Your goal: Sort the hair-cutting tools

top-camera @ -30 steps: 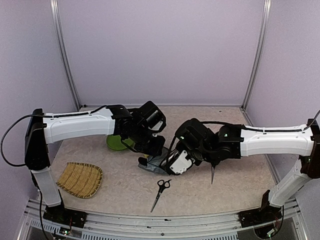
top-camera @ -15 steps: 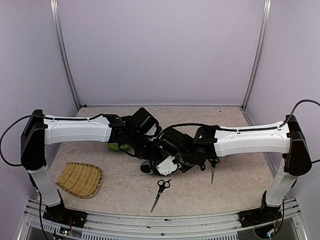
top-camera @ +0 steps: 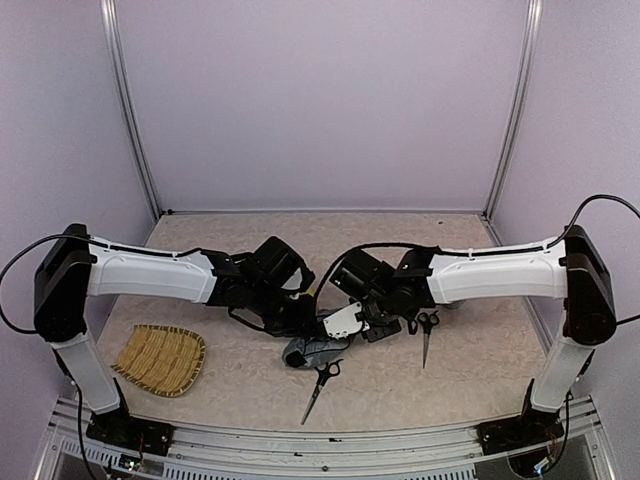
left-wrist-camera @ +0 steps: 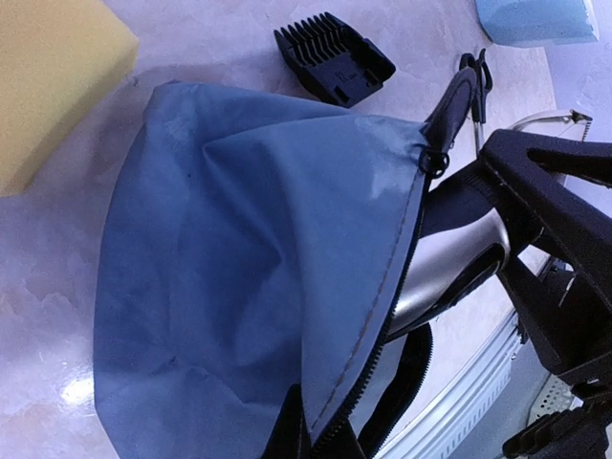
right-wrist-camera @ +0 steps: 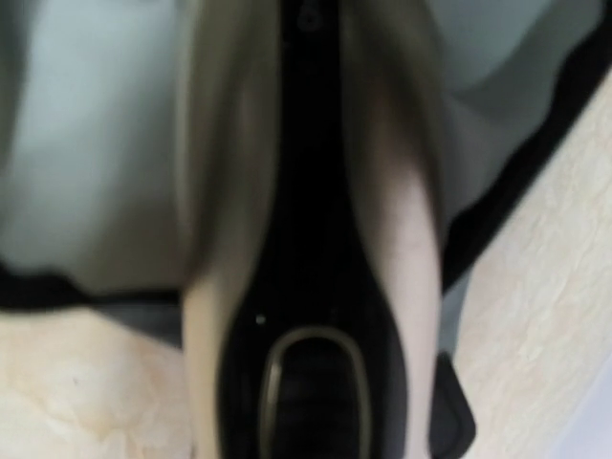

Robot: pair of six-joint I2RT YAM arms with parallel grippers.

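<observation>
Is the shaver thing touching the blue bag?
Touching. The left wrist view shows the clipper poked into the open mouth of the pouch, with the zipper edge lying right across its silver body.

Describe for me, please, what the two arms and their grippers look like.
Both the left arm and right arm have long white shells between bulky black joint housings. A thin black cable loops out at each shoulder. The left gripper looks black; the right gripper has a white body panel and angular matte-black fingers.
</observation>
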